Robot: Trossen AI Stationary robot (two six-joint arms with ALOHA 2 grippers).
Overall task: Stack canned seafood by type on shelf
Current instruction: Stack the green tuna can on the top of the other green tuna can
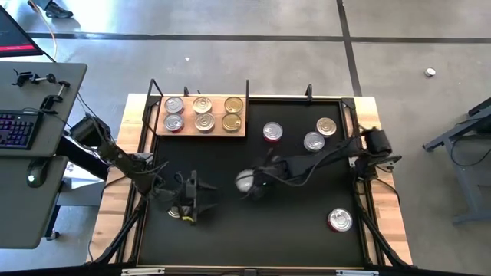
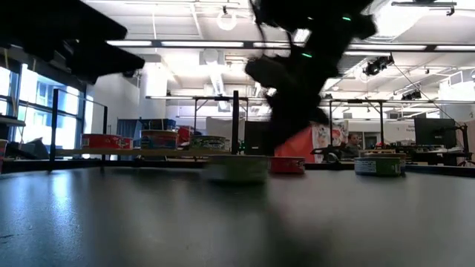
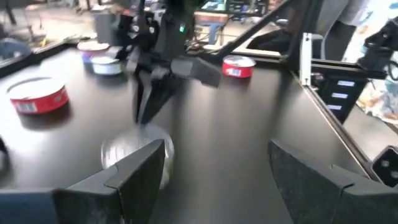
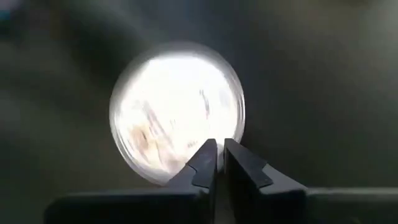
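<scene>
The left tool [image 1: 186,205], spread wide, waits low in the frame. The right tool [image 4: 217,163], pressed together, hangs over a silver tin [image 1: 245,181] mid-frame, maybe nudging it. The shelf [image 1: 238,132], upper left, holds six tins sorted.

black mat [image 1: 230,230] covering the table | keyboard [image 1: 15,129] sitting on a grey desk [image 1: 31,222] beside it | person [image 2: 352,143] showing far behind, blurred
</scene>
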